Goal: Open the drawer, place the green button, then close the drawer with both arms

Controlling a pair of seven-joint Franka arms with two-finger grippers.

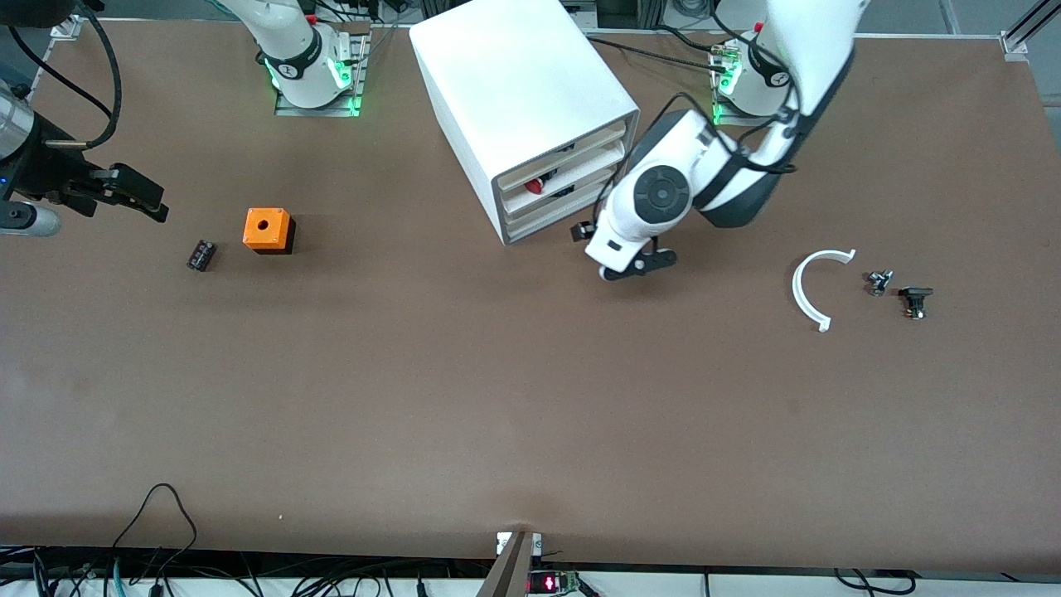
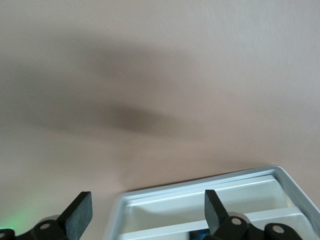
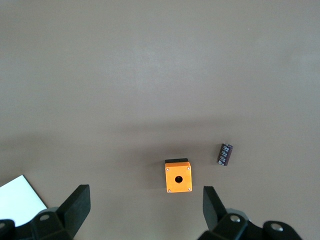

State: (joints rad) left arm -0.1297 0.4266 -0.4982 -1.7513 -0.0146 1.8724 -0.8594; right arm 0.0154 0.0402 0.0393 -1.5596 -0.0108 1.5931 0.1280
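Note:
The white cabinet [image 1: 514, 83] stands at the robots' edge of the table with three drawers, all pushed in. The drawer [image 1: 554, 220] is the lowest one. My left gripper [image 1: 620, 257] hangs open just in front of it, holding nothing. In the left wrist view the left gripper [image 2: 146, 200] has a corner of the cabinet [image 2: 280, 172] front between its fingers. The button [image 1: 915, 300], small and black-bodied, lies toward the left arm's end of the table. My right gripper [image 1: 157, 203] [image 3: 145, 195] waits open and empty over the right arm's end.
An orange cube with a hole [image 1: 268, 230] [image 3: 178, 176] and a small black block [image 1: 201, 254] [image 3: 225, 154] lie near the right gripper. A white curved strip [image 1: 806, 290] and a small grey part [image 1: 879, 282] lie beside the button. Something red [image 1: 535, 186] shows in the middle drawer.

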